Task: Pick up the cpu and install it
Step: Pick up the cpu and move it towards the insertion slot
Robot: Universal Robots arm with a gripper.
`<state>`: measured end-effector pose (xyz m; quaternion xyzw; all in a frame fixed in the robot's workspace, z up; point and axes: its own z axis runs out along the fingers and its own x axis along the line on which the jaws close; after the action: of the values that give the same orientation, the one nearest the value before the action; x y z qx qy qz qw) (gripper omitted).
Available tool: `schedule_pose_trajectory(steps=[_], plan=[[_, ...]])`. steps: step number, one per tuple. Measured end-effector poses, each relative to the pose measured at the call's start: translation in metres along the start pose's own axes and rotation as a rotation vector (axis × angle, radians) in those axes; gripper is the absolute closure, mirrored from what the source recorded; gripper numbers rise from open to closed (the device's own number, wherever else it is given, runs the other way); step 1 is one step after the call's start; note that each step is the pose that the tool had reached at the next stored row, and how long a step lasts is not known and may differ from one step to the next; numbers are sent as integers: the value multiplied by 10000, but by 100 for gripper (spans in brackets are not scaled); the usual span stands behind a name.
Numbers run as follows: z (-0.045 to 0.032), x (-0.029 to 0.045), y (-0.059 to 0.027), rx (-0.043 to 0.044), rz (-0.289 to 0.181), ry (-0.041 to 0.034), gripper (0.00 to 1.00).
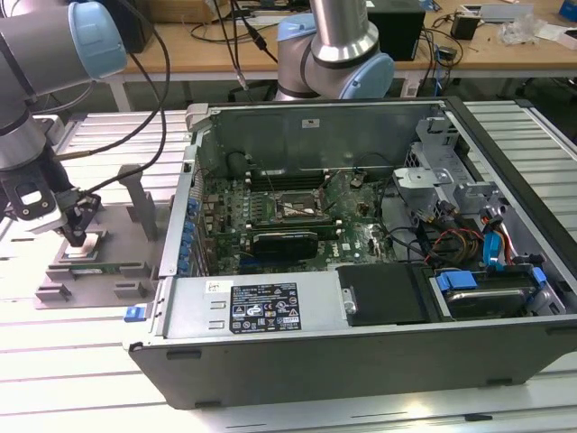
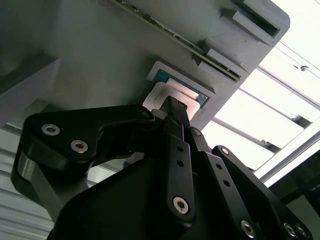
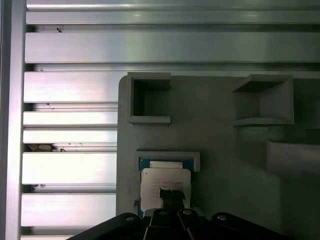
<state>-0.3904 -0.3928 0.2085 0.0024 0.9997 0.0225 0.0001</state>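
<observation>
The cpu is a small silvery-white square chip lying in a blue-lined recess of the grey plastic tray. It also appears as the cpu in the second wrist view. In the exterior view the tray sits on the slatted table at that view's left, beside the open computer case. My gripper hangs straight over the chip. Its black fingers come together into one tip that rests on or just above the chip's top face. The chip is not held.
The motherboard lies inside the case, with a socket frame near its middle and a long black card below it. The tray carries upright posts and square pockets. A second arm's base stands behind the case.
</observation>
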Motion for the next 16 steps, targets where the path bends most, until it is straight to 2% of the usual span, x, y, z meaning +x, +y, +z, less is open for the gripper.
schedule_pose_trajectory(steps=[16], plan=[[31, 26, 4, 1, -1, -3, 89]])
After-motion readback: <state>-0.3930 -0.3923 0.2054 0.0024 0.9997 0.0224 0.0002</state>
